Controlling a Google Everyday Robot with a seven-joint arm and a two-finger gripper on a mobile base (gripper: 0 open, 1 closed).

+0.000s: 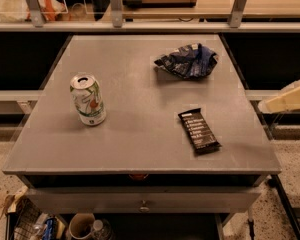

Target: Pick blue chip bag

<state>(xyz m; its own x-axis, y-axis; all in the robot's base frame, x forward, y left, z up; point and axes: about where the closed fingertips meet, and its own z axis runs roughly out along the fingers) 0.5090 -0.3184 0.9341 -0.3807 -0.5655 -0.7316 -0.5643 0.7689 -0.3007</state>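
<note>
The blue chip bag (186, 61) is a crumpled dark navy foil bag with small white markings. It lies on the far right part of the grey table (140, 114). My gripper (288, 99) shows only as a cream-coloured piece at the right edge of the view. It is off the table's right side, below and to the right of the bag and well apart from it. It holds nothing that I can see.
A green and white drink can (88, 100) stands upright at the table's left. A flat black bar wrapper (198, 130) with white text lies at the front right. A railing (140, 26) runs behind the table. A drawer (142, 200) and clutter sit below the front edge.
</note>
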